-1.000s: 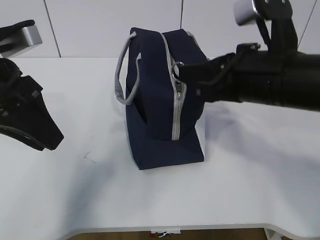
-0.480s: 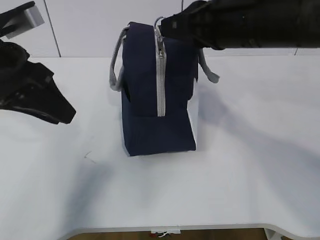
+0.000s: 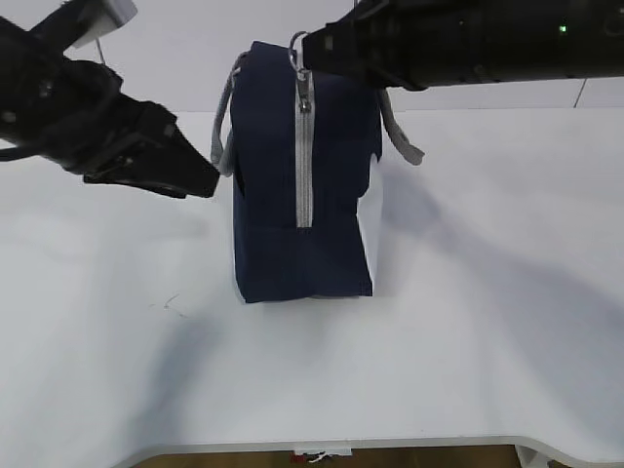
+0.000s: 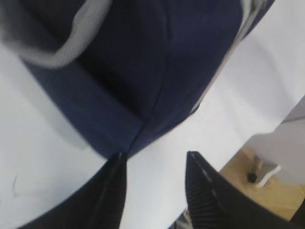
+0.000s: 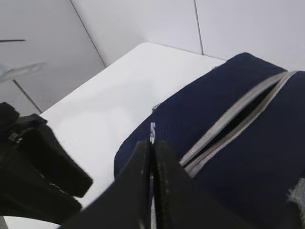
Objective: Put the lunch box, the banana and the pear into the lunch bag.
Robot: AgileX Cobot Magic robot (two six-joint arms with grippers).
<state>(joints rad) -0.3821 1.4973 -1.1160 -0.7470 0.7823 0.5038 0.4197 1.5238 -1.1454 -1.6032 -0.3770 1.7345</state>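
The navy lunch bag (image 3: 273,195) stands on the white table with its grey zipper (image 3: 303,166) running up the side that faces the exterior camera. My right gripper (image 3: 310,54) reaches in from the right at the bag's top and is shut on the zipper's ring pull (image 3: 297,43). The right wrist view shows the pull (image 5: 152,130) pinched in that gripper (image 5: 152,143), with the zipper (image 5: 248,107) partly gaping. My left gripper (image 3: 205,175) hovers at the bag's left side by a grey handle (image 3: 226,146), open (image 4: 156,160), with only table between its fingers. The lunch box, banana and pear are out of view.
The white table (image 3: 458,322) spreads bare on both sides of the bag, with its front edge (image 3: 390,444) near the bottom. A second grey handle (image 3: 402,136) hangs off the bag's right side. Wall panels (image 3: 175,58) stand behind. The left arm (image 5: 38,176) shows in the right wrist view.
The right gripper has drawn the ring pull up and left, and the bag now stands straighter. The left arm has swung right to the bag's side, its jaws slightly wider.
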